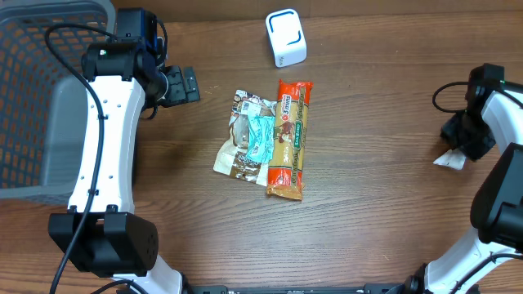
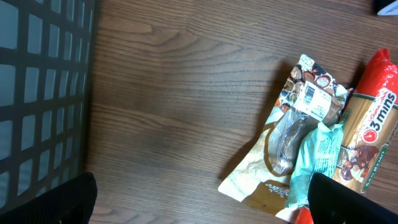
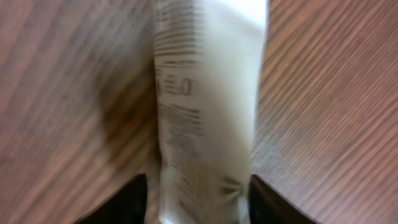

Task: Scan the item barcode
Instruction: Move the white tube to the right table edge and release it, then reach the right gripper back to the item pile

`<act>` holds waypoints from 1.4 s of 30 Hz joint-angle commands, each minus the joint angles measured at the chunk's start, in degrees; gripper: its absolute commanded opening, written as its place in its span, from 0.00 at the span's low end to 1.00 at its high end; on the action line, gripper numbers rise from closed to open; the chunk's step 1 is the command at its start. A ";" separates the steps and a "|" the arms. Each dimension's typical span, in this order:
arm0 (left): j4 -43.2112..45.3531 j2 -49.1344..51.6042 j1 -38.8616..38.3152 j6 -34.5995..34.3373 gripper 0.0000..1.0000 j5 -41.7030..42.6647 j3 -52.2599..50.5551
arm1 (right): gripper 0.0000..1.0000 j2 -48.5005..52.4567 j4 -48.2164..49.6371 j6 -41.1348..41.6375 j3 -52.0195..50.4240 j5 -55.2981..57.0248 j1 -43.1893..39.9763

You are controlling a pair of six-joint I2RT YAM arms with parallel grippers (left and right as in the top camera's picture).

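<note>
A white packet (image 1: 449,160) with small black print lies on the wooden table at the far right. In the right wrist view the white packet (image 3: 208,93) runs lengthwise between my right gripper's fingers, blurred. My right gripper (image 1: 464,140) (image 3: 199,205) stands open around it; bare wood shows between the left finger (image 3: 124,202) and the packet. No barcode is readable on it. A white scanner (image 1: 286,37) sits at the back centre. My left gripper (image 1: 186,84) (image 2: 199,205) hovers wide open and empty, left of the middle pile.
In the middle of the table lie a cream-and-brown pouch (image 1: 235,157) (image 2: 280,143), a teal packet (image 1: 261,135) (image 2: 317,155) and an orange noodle packet (image 1: 290,139) (image 2: 373,143), overlapping. A grey mesh basket (image 1: 33,98) (image 2: 43,93) fills the left side.
</note>
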 commanded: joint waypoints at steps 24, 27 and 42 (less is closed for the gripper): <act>0.04 0.24 -0.13 1.14 1.00 0.31 -0.31 | 0.78 1.09 -1.20 -2.62 16.72 -34.29 26.08; 0.04 0.24 -0.13 1.14 1.00 0.28 -0.31 | 0.79 4.13 0.24 -2.47 16.72 -34.21 32.30; 0.04 0.24 -0.13 1.14 0.99 0.28 -0.31 | 0.65 11.98 5.60 6.36 16.72 -18.40 49.40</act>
